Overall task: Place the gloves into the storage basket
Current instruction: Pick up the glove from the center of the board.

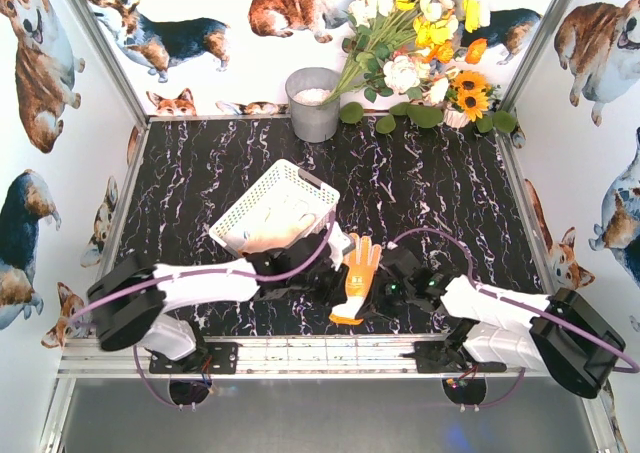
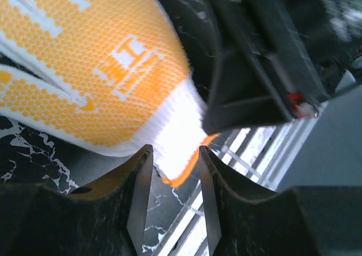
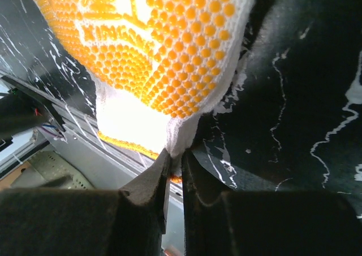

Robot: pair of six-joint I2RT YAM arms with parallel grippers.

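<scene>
Now R pincer (image 3: 175, 155) nips cuff of the yellow-dotted knit glove (image 1: 358, 278) at near edge of bench (image 1: 450, 193); L pincer (image 2: 173, 157) gapes round it, loose. Lift clear, then over white lattice plastic basket (image 1: 262, 198).

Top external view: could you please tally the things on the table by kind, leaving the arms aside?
Yellow glove, outside the basket: 1
White basket: 1
Grey bucket: 1
Flower bouquet: 1
Total: 4, plus pale gloves inside the basket, too bunched to count.
</scene>
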